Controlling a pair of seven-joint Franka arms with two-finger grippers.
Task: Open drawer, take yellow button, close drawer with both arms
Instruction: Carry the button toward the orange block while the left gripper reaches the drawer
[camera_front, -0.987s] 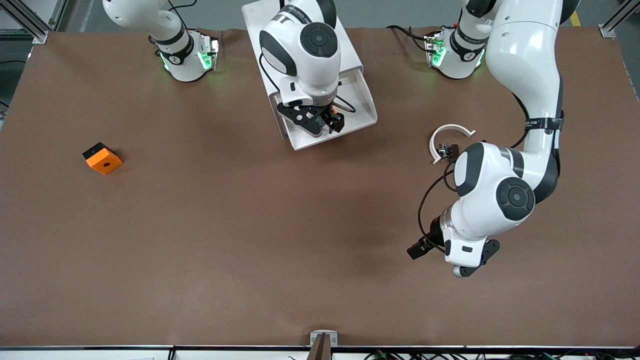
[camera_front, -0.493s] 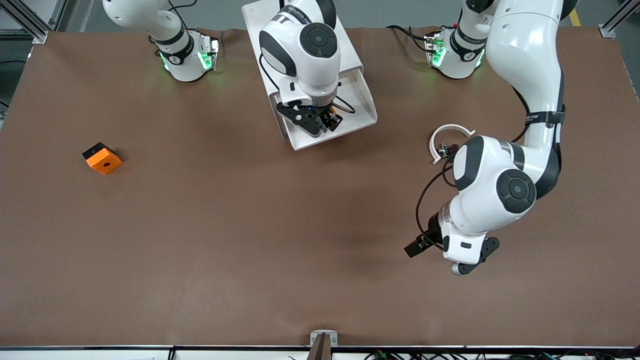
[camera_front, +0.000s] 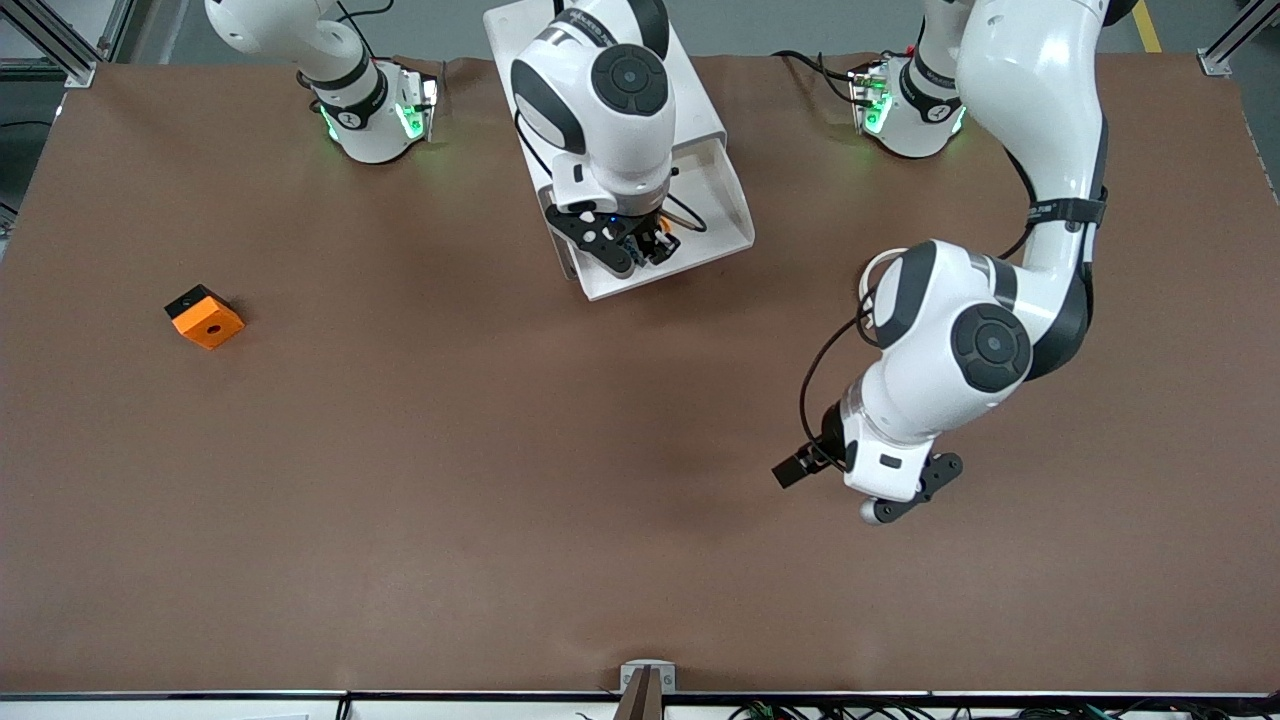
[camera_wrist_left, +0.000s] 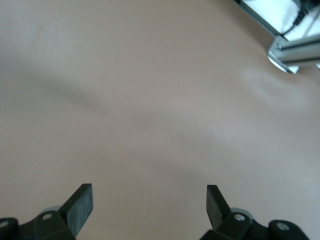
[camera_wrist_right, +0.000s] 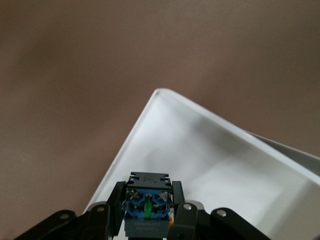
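Note:
The drawer (camera_front: 722, 212) stands pulled out of the white cabinet (camera_front: 700, 105), nearer to the front camera. My right gripper (camera_front: 640, 245) hangs over the drawer's front corner and is shut on the button (camera_wrist_right: 148, 206). In the right wrist view the button's black base and blue middle show between the fingers (camera_wrist_right: 118, 199), above the drawer's white rim (camera_wrist_right: 161, 95). Only a bit of its orange cap (camera_front: 667, 227) shows in the front view. My left gripper (camera_front: 885, 495) hangs over bare table toward the left arm's end. In the left wrist view it (camera_wrist_left: 149, 200) is open and empty.
An orange square block (camera_front: 204, 317) lies toward the right arm's end of the table. A white ring (camera_front: 868, 278) lies partly hidden under the left arm. A metal frame (camera_wrist_left: 295, 50) shows at the table's edge in the left wrist view.
The left arm has swung toward the table's middle, carrying its open gripper with it. The right gripper has shifted slightly over the drawer and closed on the button.

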